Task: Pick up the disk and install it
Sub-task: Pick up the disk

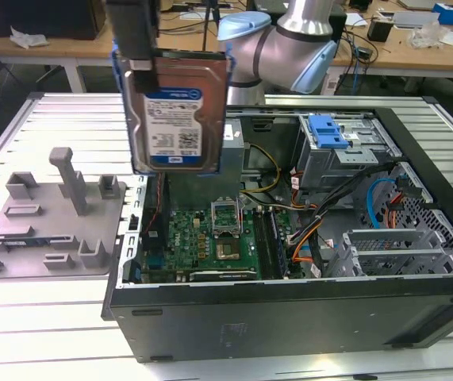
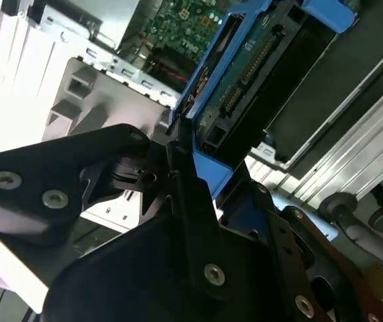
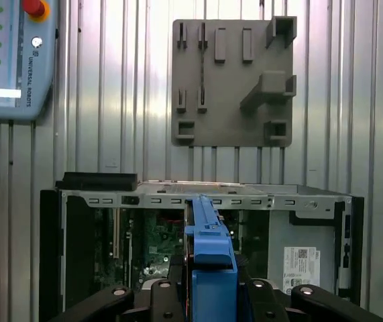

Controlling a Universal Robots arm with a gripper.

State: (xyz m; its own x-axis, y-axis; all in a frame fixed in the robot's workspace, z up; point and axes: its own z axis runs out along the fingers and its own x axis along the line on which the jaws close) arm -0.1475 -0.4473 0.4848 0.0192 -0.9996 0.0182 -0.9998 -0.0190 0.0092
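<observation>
The gripper point(image 1: 139, 59) has its fingers point(image 2: 186, 196) clenched on the blue carrier frame of the disk point(image 1: 178, 111). It holds the disk upright in the air, label showing, above the open computer case point(image 1: 289, 317) on the bench point(image 1: 51, 337). A grey fixture plate point(image 1: 51, 230) lies beside the case, at the exterior view's left.

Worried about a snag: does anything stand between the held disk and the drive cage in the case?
Nothing visible does. The pincer holds the disk upright in the air above the open case. The drive cage sits toward the exterior view's right, and the cables beside it lie lower down.
</observation>
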